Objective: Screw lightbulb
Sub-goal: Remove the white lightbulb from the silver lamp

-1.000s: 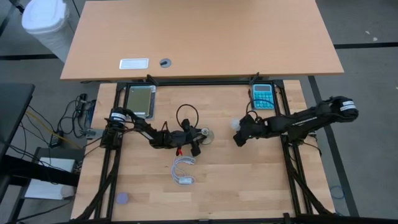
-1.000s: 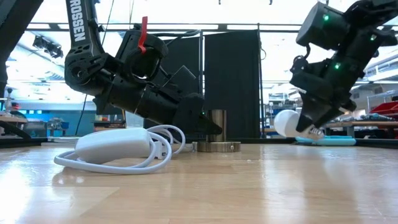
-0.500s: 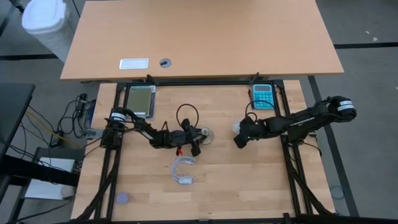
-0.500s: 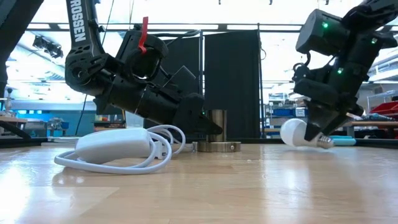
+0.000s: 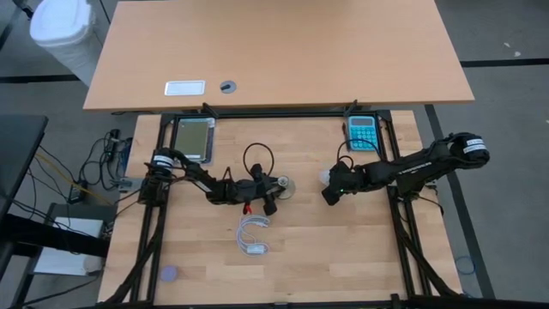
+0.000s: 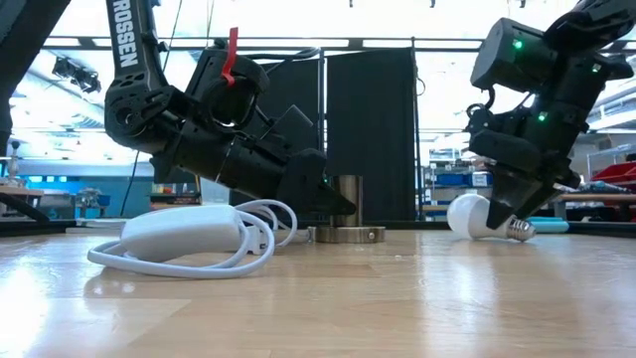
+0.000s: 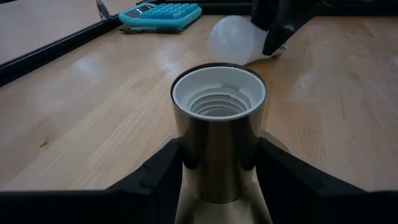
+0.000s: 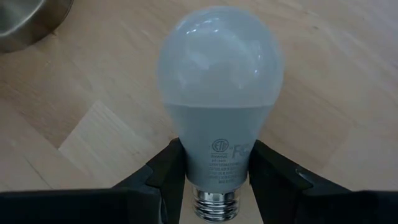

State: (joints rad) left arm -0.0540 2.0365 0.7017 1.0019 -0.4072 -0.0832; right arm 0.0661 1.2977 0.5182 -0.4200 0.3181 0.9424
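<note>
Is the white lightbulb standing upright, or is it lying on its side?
On its side: the white frosted lightbulb lies on the wooden table, its metal screw base pointing sideways, between the right gripper's jaws.

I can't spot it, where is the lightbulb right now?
The lightbulb lies on the table's right side, between the right gripper's shut fingers. The calculator is behind it; the socket, held by the left gripper, is to its left.

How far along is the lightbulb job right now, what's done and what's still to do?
Done: the left hand is shut on the upright socket, steadying it, and the right hand is shut on the lightbulb at its neck. In hand: the bulb lies low by the table, off to the socket's side. Left: carry it over, stand its base in the empty threaded opening, then twist it in.
</note>
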